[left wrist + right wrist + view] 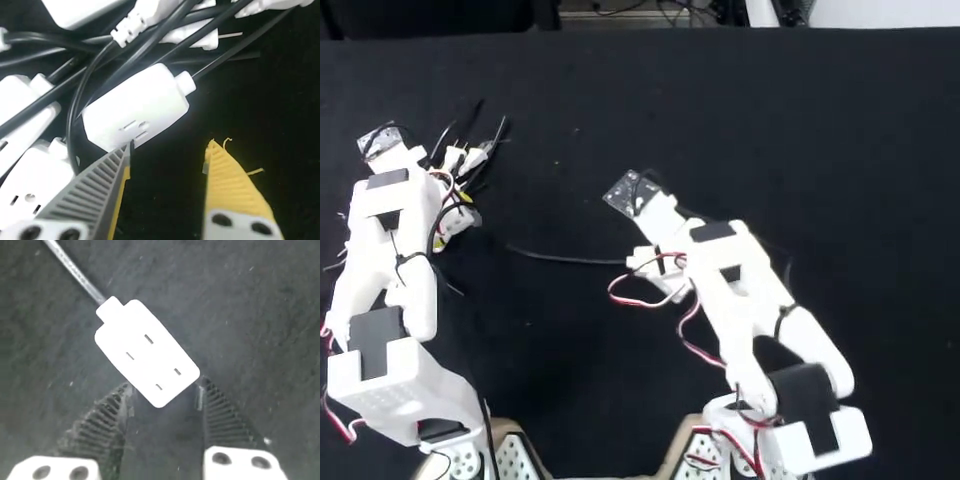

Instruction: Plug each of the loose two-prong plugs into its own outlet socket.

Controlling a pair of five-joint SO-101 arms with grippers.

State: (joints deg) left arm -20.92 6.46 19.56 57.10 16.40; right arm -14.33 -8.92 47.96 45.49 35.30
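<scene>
Here the right pincer [165, 386] gapes around a socket [142, 355].

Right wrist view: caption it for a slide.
Right gripper, open, straddles the end of a white outlet socket on the black mat.

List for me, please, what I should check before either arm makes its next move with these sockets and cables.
1. Left gripper open: ok.
2. Right gripper open: ok.
3. Flat white four-slot outlet socket lined up with the right gripper: ok, its end lies between the fingertips, slots facing the camera.
4. Rounded white socket block beside the left gripper free to grasp: not ok, it sits among tangled black cables.
5. Plug held by either gripper: not ok, neither holds anything.
6. Loose two-prong plug located: ok, a white plug's metal prong shows at the top of the tangle.
</scene>
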